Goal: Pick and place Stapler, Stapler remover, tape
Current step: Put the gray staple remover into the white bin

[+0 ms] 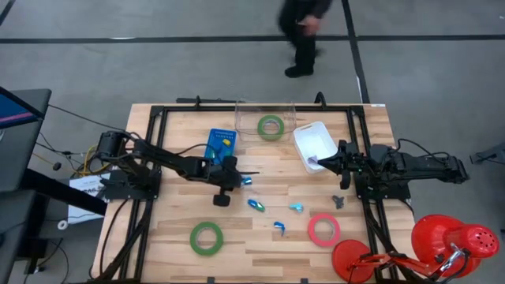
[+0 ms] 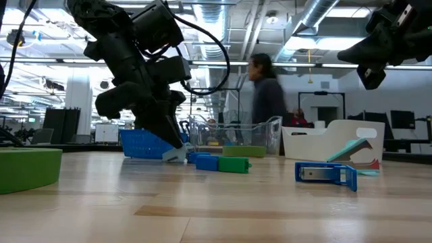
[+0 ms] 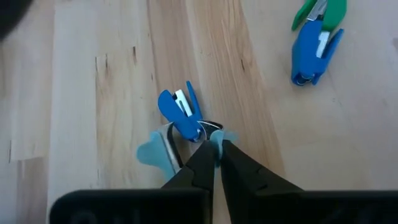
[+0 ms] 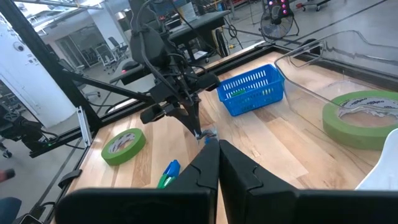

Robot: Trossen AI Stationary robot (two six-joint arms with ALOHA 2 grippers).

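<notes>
My left gripper (image 3: 217, 148) is shut on a light-blue staple remover (image 3: 163, 148) with metal claws, near the table's middle (image 1: 243, 181). A small blue stapler (image 3: 179, 112) lies on the wood right against the remover. A blue stapler with a green one (image 3: 314, 37) lies farther off. One green tape roll (image 1: 192, 238) and a pinkish-red one (image 1: 311, 229) lie flat near the front edge. Another green roll (image 1: 261, 126) lies in a clear box at the back. My right gripper (image 1: 319, 163) is shut and waits beside the white bin, holding nothing. My left gripper pinches one light-blue handle tab of the remover (image 3: 226, 135) between its two fingertips. The fingers slant down at it from the table's left side. The remover's other tab (image 3: 148, 153) and its claws lie on the wood, as far as the low view shows.
A blue basket (image 1: 221, 143) stands just behind my left gripper, a white bin (image 1: 314, 142) to the right of the clear box (image 1: 292, 110). More small blue and teal items (image 1: 296, 208) and a dark one (image 1: 338, 201) lie mid-table. A person (image 1: 304, 31) walks beyond the far edge.
</notes>
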